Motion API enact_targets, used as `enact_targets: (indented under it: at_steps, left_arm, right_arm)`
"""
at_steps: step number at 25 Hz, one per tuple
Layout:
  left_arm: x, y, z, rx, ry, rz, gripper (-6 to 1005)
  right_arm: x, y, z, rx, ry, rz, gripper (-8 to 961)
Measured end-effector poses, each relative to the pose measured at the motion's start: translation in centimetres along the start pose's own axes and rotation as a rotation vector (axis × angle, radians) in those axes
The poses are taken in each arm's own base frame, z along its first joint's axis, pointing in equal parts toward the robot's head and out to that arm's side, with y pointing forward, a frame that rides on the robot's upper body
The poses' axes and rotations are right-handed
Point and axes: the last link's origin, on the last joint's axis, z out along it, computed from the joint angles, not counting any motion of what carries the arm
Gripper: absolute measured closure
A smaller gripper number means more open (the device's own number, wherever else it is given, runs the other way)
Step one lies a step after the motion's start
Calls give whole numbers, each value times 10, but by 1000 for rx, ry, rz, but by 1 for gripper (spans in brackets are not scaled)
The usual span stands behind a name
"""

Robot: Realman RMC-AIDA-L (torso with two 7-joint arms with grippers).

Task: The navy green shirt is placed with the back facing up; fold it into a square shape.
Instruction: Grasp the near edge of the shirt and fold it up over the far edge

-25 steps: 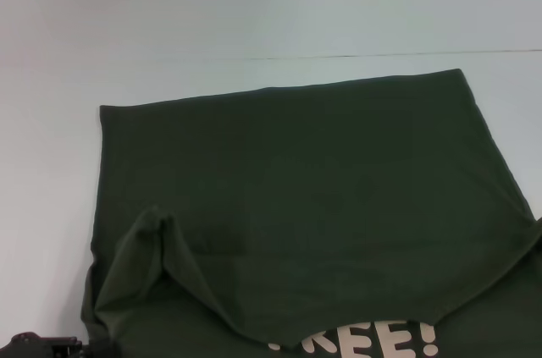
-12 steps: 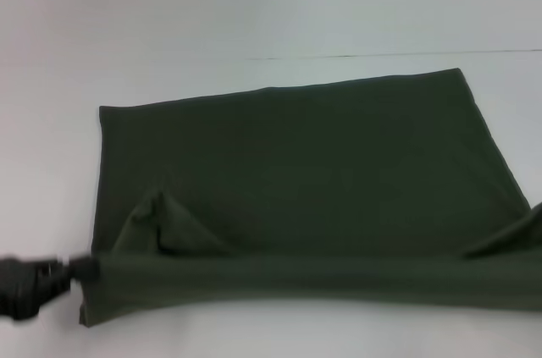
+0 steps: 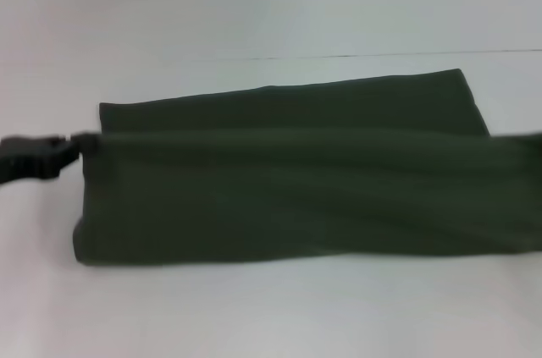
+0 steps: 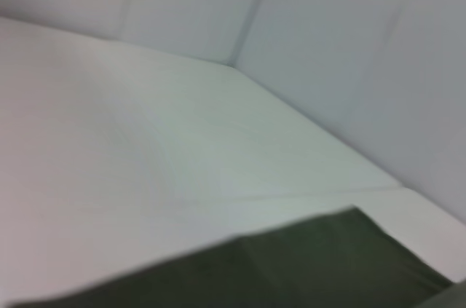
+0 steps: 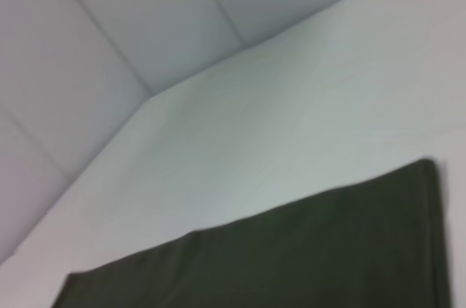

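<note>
A plain white table (image 3: 271,316) – one thin dark seam (image 3: 381,55) crossing its far side.

This looks like a plain test room or lab, not a home. A big white desk (image 3: 254,2) fills the head view, with one thin seam line running across its far part. The wrist views show pale wall panels (image 5: 124,24) with straight joins standing right behind the desk's far edge and meeting at a corner. Only a dark green shirt (image 3: 288,197) lies on the desk.

matt cloth shirt (image 3: 296,197), smooth matt table (image 3: 271,2)
</note>
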Motion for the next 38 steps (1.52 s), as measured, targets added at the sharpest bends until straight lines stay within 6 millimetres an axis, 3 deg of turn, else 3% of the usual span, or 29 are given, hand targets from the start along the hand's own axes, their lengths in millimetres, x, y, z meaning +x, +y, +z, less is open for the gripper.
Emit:
enact_targets:
  at_steps: [9,17,25,38]
  left_arm:
    - [28,-27,43,202,-5,54,993]
    - [41,-35,63,302,-31,117,994]
    - [46,-39,65,337,-26,127,994]
    - [45,-35,82,354,-55,153,994]
  right_arm:
    - [-36,4,68,95,-32,-90,876]
    - [-65,15,109,162,-68,-177,873]
    - [-78,24,131,200,-70,-221,870]
    - [-65,24,147,256,-69,-234,864]
